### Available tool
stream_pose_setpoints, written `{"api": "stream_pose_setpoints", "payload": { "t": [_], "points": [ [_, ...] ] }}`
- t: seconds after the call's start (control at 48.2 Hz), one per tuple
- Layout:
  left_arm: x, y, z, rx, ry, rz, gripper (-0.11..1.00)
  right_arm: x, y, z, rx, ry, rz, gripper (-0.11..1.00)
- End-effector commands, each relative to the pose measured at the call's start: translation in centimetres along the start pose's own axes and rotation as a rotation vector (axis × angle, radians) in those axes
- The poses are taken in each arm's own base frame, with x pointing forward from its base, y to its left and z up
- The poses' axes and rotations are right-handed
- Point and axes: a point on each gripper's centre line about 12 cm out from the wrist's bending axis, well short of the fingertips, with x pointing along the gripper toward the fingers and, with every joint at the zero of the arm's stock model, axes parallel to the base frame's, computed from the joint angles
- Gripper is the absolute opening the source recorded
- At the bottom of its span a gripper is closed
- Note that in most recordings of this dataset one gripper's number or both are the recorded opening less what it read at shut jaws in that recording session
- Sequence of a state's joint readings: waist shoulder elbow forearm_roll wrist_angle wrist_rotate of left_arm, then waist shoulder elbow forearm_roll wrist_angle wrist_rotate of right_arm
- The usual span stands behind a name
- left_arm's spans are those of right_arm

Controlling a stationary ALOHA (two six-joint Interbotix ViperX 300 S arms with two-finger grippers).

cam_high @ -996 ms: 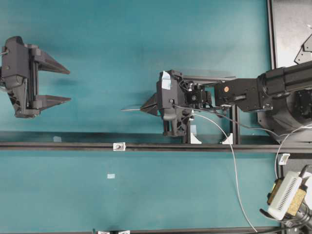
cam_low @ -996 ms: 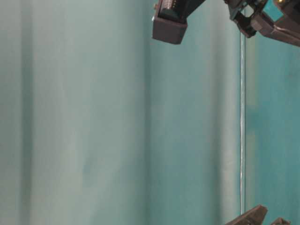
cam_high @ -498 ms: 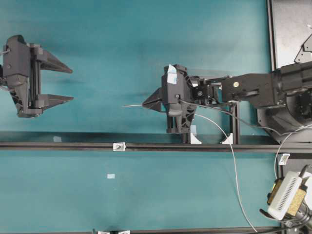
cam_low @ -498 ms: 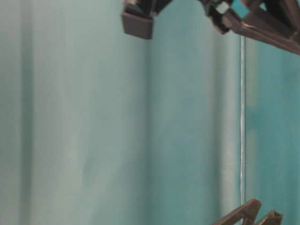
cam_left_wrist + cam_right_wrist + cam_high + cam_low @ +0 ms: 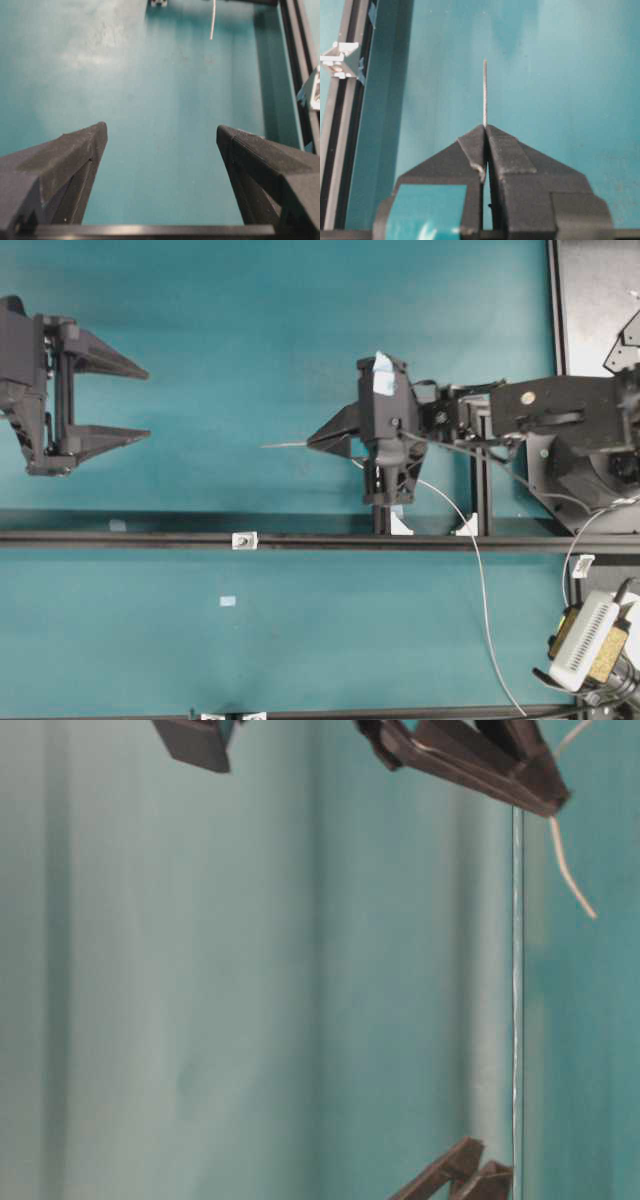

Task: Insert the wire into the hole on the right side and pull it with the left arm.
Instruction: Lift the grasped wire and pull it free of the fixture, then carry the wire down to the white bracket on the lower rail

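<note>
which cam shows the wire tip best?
Right wrist: the wire juts straight out of the shut right gripper, sharp against the teal table. Overhead shows a faint sliver; left wrist, a distant short piece.

Both arms are matt black. The left end effector [image 5: 148, 400] carries two long triangular fingers [image 5: 65, 165] with a grainy, layered printed texture, mounted on a blocky black carriage. The right end effector [image 5: 312, 442] has the same pointed fingers [image 5: 505, 150] and bears pale blue tape patches [image 5: 383, 374] on its housing. Behind it the right arm [image 5: 560, 415] is built of boxy black links with small round screws and thin black cables looping along the wrist.
</note>
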State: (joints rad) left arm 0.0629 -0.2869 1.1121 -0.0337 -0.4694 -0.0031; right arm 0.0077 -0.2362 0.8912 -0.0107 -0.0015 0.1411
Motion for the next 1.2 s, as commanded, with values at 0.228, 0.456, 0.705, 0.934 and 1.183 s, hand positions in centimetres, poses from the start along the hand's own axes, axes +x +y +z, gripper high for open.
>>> {"api": "stream_pose_setpoints", "payload": {
  "t": [0.228, 0.456, 0.705, 0.934, 1.183],
  "points": [
    [-1.1, 0.0, 2.8, 0.0, -0.055, -0.001, 0.78, -3.0, 0.1, 2.5, -0.035, -0.088, 0.003, 0.01],
    [-1.4, 0.0, 3.3, -0.008, -0.071, -0.002, 0.78, -3.3, 0.0, 1.9, -0.033, -0.088, 0.003, 0.01],
    [-0.2, -0.7, 1.9, -0.006, -0.028, -0.024, 0.78, -3.2, 0.0, 1.1, -0.027, -0.13, 0.012, 0.01],
    [0.6, -2.0, 1.0, 0.008, -0.091, -0.062, 0.79, -3.1, 0.6, 0.0, -0.03, -0.207, 0.049, 0.01],
    [0.5, -3.7, -0.1, 0.006, -0.185, -0.122, 0.79, -2.9, 2.5, -1.7, -0.016, -0.263, 0.117, 0.01]
  ]
}}
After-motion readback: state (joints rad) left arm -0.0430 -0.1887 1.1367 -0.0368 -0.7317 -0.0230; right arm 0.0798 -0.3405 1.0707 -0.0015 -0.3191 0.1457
